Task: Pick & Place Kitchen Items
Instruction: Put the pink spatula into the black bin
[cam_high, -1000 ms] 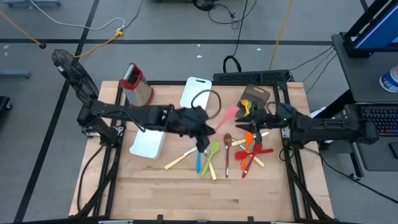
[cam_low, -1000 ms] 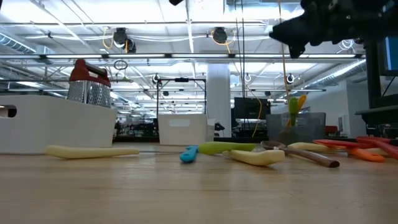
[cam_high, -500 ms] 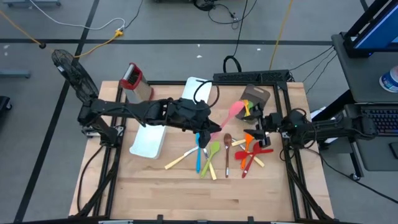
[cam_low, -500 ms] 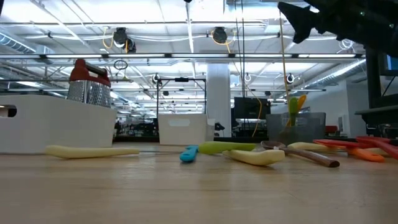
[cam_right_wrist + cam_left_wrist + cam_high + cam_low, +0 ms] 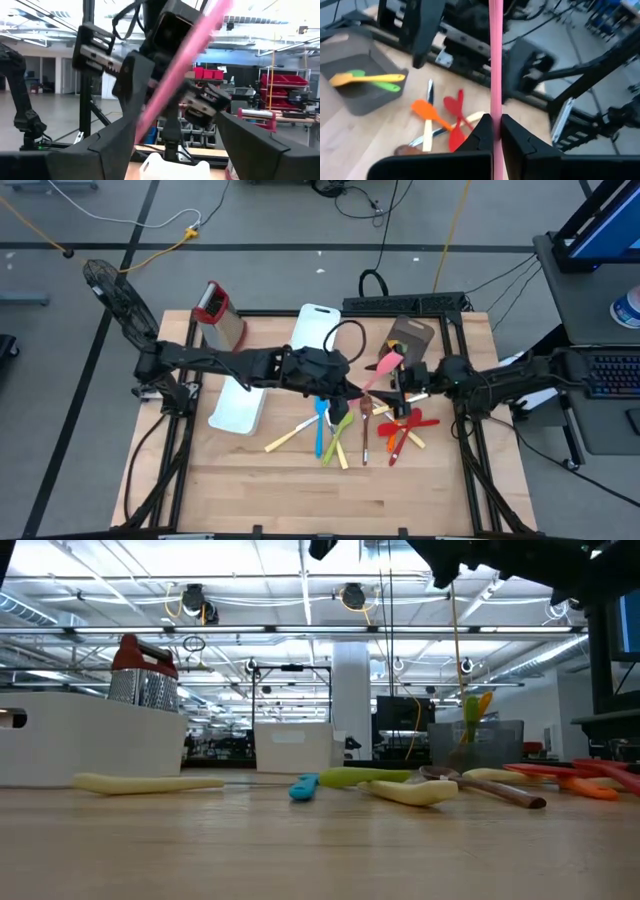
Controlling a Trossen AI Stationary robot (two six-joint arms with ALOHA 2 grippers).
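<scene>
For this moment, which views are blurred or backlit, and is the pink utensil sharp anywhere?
Left wrist view: the pink utensil is a sharp vertical bar between the left gripper's fingers; the room behind is soft. Right wrist view: it is a smeared pink diagonal, with bright ceiling lights behind dark arm parts. Low view: ceiling lights leave the arms as silhouettes; the grater reads clearly. High view: even light, mild blur.

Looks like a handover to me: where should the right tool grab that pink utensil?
Probably the free upper stretch of the pink utensil. The left tool is shut on its lower shaft, and the open right tool already faces the head end with a finger on each side, so closing across it suits.
</scene>
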